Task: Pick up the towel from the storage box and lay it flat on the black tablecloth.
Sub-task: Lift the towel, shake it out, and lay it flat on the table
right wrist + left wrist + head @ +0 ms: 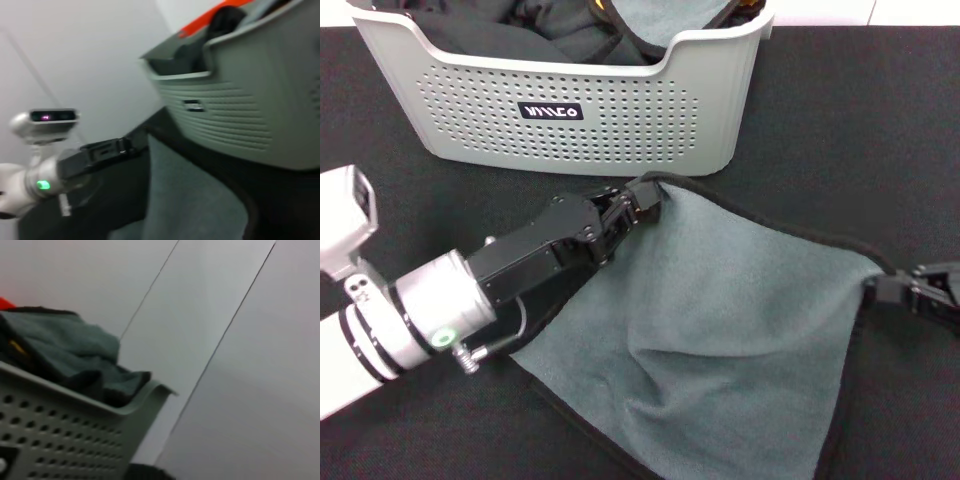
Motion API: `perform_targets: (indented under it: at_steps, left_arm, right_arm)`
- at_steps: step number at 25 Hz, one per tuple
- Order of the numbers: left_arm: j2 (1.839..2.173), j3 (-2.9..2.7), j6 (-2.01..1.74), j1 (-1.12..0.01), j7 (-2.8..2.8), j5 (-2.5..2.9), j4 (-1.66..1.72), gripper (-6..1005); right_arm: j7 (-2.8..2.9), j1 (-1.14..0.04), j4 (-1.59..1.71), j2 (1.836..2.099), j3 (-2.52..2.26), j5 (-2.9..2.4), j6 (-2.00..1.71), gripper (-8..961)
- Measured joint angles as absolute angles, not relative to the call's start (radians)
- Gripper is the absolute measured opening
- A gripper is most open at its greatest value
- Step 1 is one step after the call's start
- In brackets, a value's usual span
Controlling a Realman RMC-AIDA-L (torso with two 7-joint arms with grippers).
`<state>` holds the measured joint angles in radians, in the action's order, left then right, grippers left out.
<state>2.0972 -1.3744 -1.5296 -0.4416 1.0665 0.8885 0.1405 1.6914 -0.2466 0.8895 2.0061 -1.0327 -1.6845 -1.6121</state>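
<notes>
The towel, grey face up with a black hem, hangs from both grippers over the black tablecloth in front of the storage box. My left gripper is shut on the towel's far left corner, close to the box's front wall. My right gripper is shut on the towel's right corner, low over the cloth. Between them the towel is mostly smooth, with soft folds near its middle. The right wrist view shows the towel, the box and my left arm.
The box still holds dark fabric and another grey cloth. The left wrist view shows the box's perforated wall with that grey cloth above its rim. Tablecloth stretches to both sides of the towel.
</notes>
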Motion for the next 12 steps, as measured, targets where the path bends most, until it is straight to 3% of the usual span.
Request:
perform_targets:
  at_steps: [12]
  left_arm:
    - [2.097,-1.377,-1.342,-0.468,0.844,0.813,0.170,9]
  right_arm:
    - [1.683,-0.292,0.842,2.011,-1.189,-1.674,-1.328,9]
